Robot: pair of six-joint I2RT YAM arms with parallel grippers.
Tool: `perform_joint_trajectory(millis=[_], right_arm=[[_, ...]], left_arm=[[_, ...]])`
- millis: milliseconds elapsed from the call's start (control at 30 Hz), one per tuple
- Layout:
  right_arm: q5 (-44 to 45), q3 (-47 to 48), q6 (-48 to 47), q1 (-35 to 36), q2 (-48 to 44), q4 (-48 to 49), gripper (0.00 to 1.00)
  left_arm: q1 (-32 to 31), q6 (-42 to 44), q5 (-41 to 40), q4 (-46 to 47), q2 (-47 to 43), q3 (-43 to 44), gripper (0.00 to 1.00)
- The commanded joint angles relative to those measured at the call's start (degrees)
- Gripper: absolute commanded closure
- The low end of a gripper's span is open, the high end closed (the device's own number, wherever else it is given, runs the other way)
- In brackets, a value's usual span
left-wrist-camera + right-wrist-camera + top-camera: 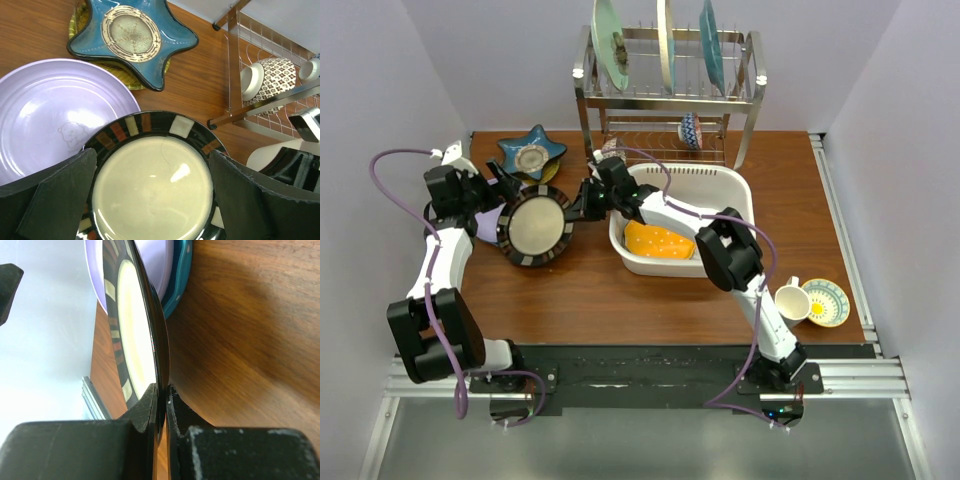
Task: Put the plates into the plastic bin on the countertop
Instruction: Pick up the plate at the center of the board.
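From above: finds the patterned plate (535, 225) left of centre held above the countertop (580, 300), just beside the plastic bin (720, 185) and not yet in it. Shows the right gripper (582, 205) reaching across from the bin side to the plate's right rim, and the left gripper (492, 195) at its left edge. Finds an orange dotted plate (660, 242) lying in the bin, a star-shaped plate (532, 152) behind, the wire rack (665, 95) at the back, a cup (790, 300) and saucer (827, 302) well apart to the right. From the left wrist: looks down on the plate's cream centre and dark, block-patterned border, overlapping a lavender plate (45, 110). Shows the fingers (50, 200) spread wide on either side with nothing clamped; cannot tell whether touching the rim. From the right wrist: shows the jaws closed tight on the thin rim, with the plate edge-on and tilted up off the wood. Judged stiff, glazed and slick, fairly heavy for a pinch at one edge, and liable to chip. Best taken well over the rim, kept steeply tilted, and lowered into the bin next to the orange plate rather than dropped.
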Motion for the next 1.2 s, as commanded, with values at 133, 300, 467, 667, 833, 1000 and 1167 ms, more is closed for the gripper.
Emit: perform_joint_trajectory(millis=[133,300,467,667,833,1000,1167], right_arm=[[-5.0,0.1,2.7,-0.7,-10.1,10.6,1.00],[-5.8,-0.5,3.9,-0.6,-11.0,11.9,1.00],[-6.1,-1.3,4.0,-0.7,-12.3,12.5,1.00],[-6.2,-2.8,4.0,-1.0,-14.5,13.0,1.00],[-7.1,-3.6,5.0,-1.3,-15.8,14.2,1.00],[-7.4,-4.6,5.1,-1.5,-17.0,14.5,1.00],[-7.3,-6.4,4.9,-2.4,-19.1,14.2,1.00]], left_arm=[[0.9,-0.1,-1.8,2.7,-2.9,-0.8,0.00],[0.9,-0.1,-2.2,2.5,-2.9,-0.9,0.00],[1.0,-0.1,-2.6,2.3,-3.1,-0.9,0.00],[1.0,-0.1,-2.7,2.2,-3.3,-0.8,0.00],[1.0,0.0,-2.9,2.2,-3.6,-0.9,0.00],[1.1,0.0,-3.1,2.1,-3.6,-0.9,0.00],[1.1,0.1,-3.5,2.0,-4.0,-1.0,0.00]])
